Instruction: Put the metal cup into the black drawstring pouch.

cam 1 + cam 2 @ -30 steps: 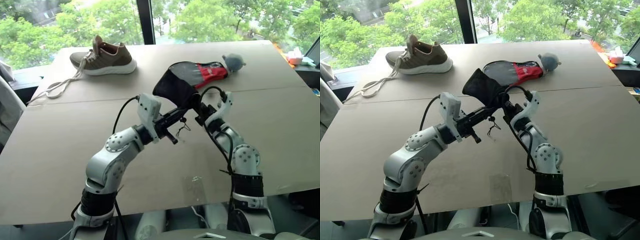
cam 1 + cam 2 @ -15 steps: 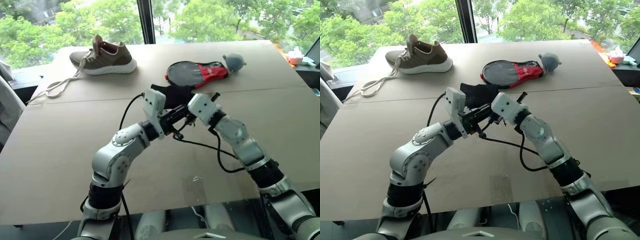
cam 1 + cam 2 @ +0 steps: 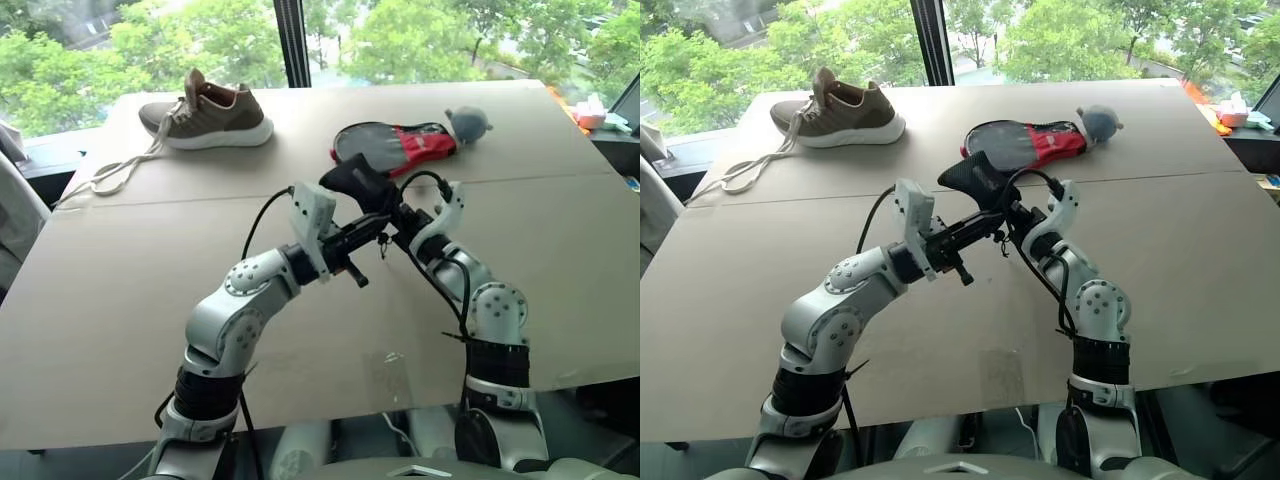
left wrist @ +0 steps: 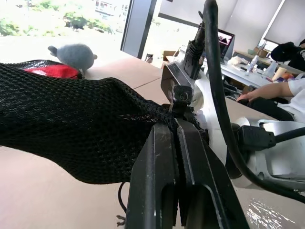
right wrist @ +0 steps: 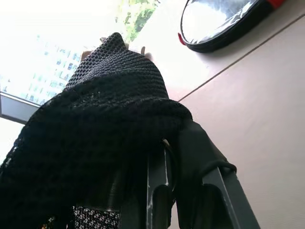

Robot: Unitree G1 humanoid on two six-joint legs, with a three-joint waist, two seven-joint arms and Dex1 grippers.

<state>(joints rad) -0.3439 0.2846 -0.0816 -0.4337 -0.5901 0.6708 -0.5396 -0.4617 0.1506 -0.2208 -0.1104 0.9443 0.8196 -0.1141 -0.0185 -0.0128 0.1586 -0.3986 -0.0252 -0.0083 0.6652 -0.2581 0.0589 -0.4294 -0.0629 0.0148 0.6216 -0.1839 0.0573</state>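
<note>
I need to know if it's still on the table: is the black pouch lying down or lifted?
Lifted: the black drawstring pouch hangs above the table, pinched between both grippers.

Both arms are showing glossy silver-white rounded shells with black bands near the shoulders. Black cables are looping along each forearm. Each white wrist block is carrying a black claw: left claw (image 3: 372, 240), right claw (image 3: 403, 222).

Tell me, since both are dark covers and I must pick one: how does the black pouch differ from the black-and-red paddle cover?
The black drawstring pouch is all-black mesh; the paddle cover has a red end. The pouch is held off the table between both tools; the cover lies flat on the table. The pouch looks crumpled; the cover keeps its paddle shape. Both are soft.
</note>
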